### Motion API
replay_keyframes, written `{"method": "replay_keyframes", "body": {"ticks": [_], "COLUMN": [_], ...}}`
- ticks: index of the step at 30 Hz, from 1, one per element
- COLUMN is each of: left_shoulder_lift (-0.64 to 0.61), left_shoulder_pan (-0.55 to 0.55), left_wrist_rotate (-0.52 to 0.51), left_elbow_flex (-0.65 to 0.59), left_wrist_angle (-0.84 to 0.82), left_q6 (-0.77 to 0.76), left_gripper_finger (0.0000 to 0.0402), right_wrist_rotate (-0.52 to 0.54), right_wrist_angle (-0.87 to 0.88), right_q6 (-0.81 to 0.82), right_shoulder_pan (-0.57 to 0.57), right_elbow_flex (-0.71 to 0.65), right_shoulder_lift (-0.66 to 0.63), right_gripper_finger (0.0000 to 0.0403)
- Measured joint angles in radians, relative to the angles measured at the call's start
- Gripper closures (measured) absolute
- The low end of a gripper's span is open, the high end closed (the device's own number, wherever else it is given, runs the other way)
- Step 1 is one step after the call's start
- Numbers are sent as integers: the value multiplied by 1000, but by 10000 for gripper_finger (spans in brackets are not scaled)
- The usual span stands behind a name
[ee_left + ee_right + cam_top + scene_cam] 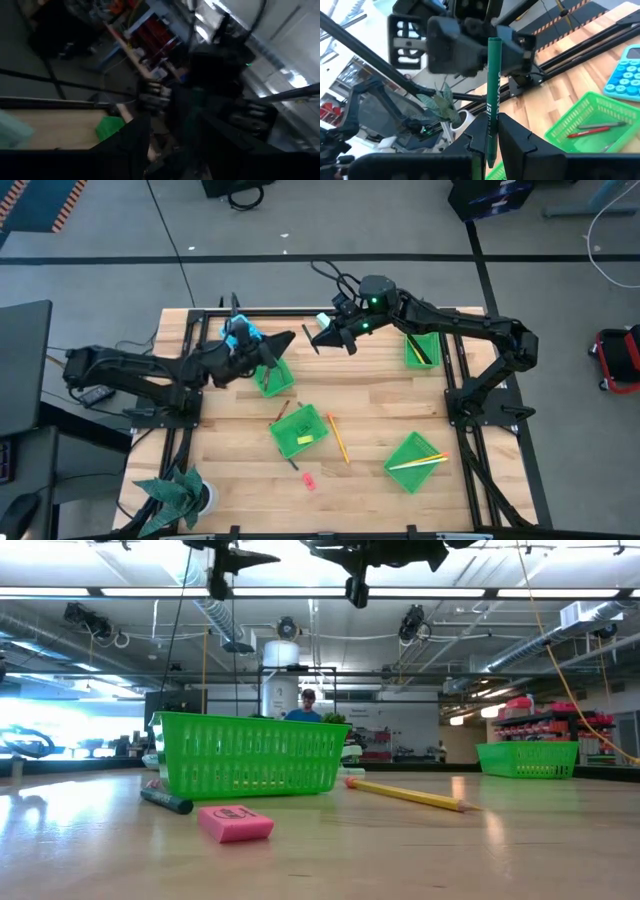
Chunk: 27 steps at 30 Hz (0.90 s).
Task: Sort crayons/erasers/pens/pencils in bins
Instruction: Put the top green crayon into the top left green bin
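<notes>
Held item: a slim dark green pen, printed lettering along its barrel, clamped in the right gripper with the jaws nearly closed.
Position: raised above the worktop's far edge, between the two far bins.
Long axis: crosswise to the fingers, sticking out both sides.
Nearest bin: the far left bin, below this gripper and to its left.
Left gripper: part open, empty, facing the pen over the far left bin.
</notes>
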<state>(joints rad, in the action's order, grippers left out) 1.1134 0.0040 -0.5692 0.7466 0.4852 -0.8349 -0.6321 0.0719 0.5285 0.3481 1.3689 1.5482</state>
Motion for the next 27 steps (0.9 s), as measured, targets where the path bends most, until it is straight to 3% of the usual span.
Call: {"method": "replay_keyframes", "body": {"ticks": [27], "left_shoulder_lift": [97], "left_shoulder_pan": [7], "left_wrist_rotate": [30], "left_elbow_flex": [0], "left_wrist_angle": [210], "left_q6": [196], "left_gripper_finger": [230], "right_wrist_rotate": [22], "right_wrist_angle": [9], "right_q6": [-1], "right_shoulder_pan": [0], "right_elbow_flex": [0], "right_shoulder_lift": [0], "right_gripper_finger": [359]}}
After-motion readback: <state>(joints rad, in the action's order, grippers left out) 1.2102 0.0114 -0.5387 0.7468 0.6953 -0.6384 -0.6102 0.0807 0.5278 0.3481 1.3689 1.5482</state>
